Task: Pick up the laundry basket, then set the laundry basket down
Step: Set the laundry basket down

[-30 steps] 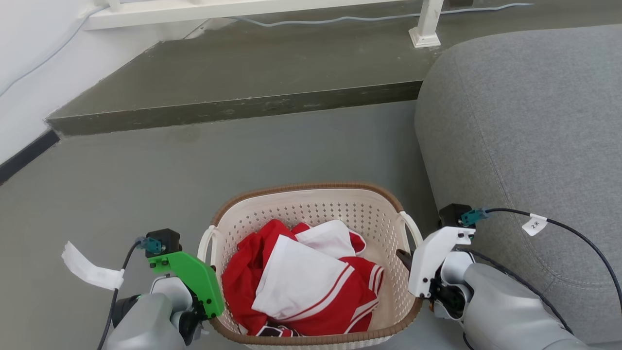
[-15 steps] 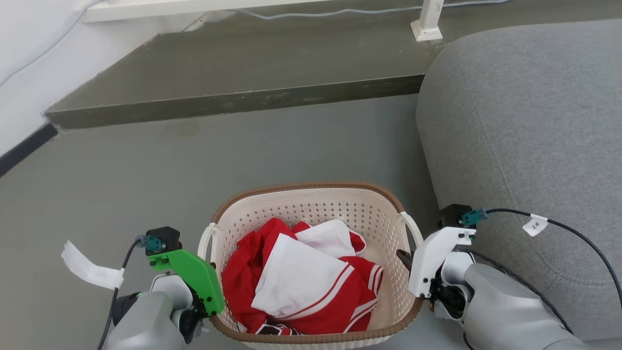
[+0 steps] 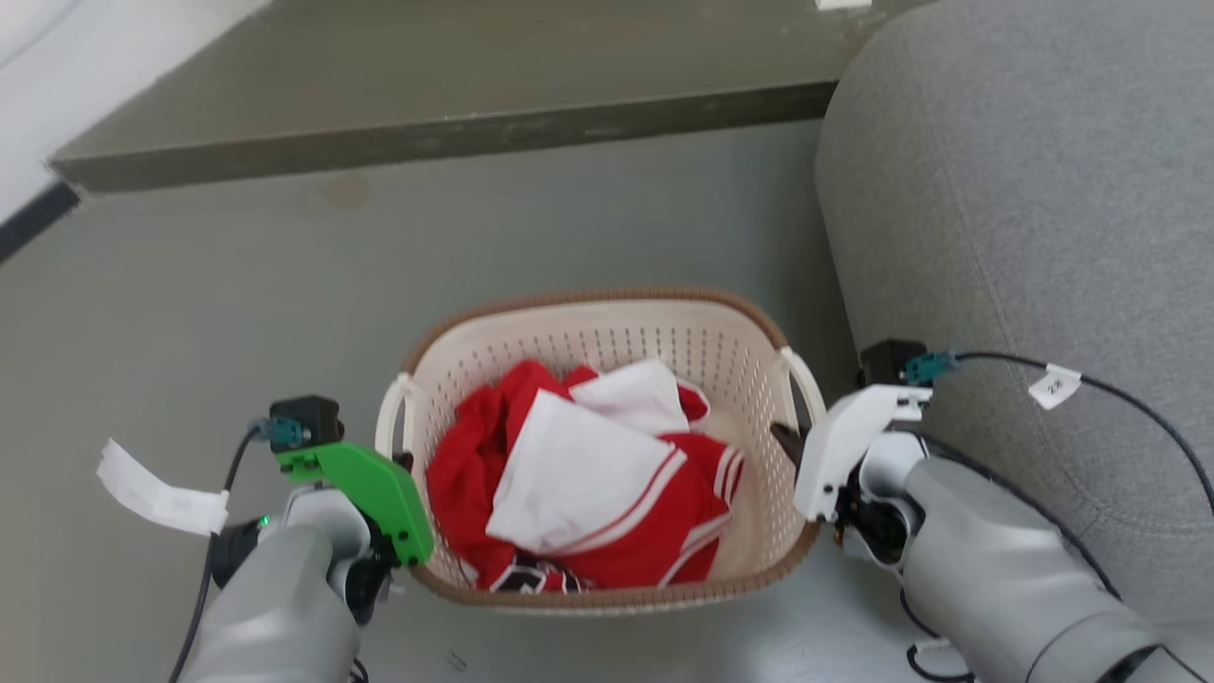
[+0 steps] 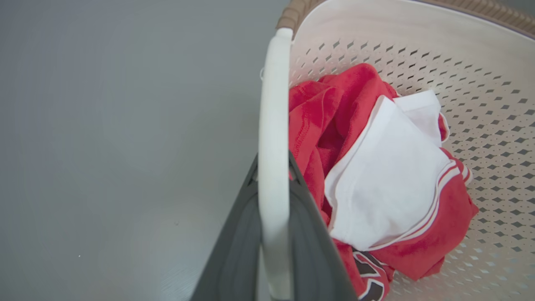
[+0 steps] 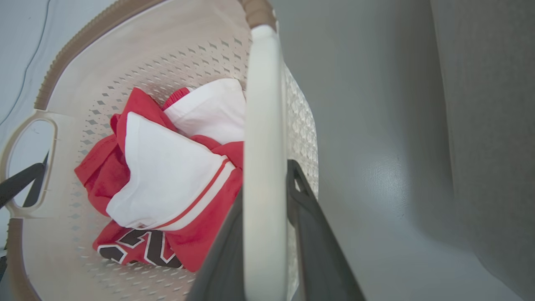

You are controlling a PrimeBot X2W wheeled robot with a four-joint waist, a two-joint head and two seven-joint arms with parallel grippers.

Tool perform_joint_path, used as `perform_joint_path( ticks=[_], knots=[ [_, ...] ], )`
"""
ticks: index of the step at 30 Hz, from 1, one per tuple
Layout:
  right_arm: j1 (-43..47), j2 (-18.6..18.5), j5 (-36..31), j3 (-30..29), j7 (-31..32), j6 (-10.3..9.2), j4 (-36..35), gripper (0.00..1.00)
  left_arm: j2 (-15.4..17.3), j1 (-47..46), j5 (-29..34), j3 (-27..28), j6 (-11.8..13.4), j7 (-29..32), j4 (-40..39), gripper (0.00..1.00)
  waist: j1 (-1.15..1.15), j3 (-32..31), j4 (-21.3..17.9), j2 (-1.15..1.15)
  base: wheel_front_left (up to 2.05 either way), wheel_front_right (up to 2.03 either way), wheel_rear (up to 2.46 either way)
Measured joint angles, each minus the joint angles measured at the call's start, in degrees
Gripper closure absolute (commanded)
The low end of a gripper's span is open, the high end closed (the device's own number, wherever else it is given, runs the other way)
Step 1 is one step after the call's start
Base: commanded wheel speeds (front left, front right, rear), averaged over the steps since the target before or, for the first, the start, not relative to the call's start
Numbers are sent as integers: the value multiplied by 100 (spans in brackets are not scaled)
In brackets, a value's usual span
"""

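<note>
Folds partly hide black lettering (image 5: 140, 246) in the laundry basket (image 5: 167, 50).

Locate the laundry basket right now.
Head view, lower centre: the laundry basket is between the left gripper, shut on its left handle, and the right gripper, shut on its right handle; the grey sofa is just to its right.

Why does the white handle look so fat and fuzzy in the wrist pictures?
In the left wrist view the handle sits close to the wide-angle lens, so it looms fat and soft-edged; the right wrist view does the same to the other handle; in the head view the laundry basket is farther off, its handles thin and crisper.
</note>
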Motion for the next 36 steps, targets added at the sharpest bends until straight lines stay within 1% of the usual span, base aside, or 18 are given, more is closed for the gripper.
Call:
perform_joint_path(
  ticks=[2, 9, 27, 36],
  knots=[
    [-123, -4, 0, -3, -52, 0, -2, 100, 19, -84, 9, 0, 44, -86, -67, 100, 0, 108, -6, 0, 0, 0, 0],
    [-504, -2, -2, -33, -220, 0, -20, 100, 107, -374, 58, 12, 78, -312, -244, 100, 0, 523, -25, 0, 0, 0, 0],
    [-1354, -46, -162, -43, -701, 0, -44, 100, 153, -1043, 154, 42, 296, -654, -458, 100, 0, 1649, -3, 0, 0, 0, 0],
    [-1779, -91, -212, -46, -967, 0, -110, 100, 158, -1354, 157, 114, 414, -939, -567, 100, 1, 2233, 39, 0, 0, 0, 0]
  ],
)
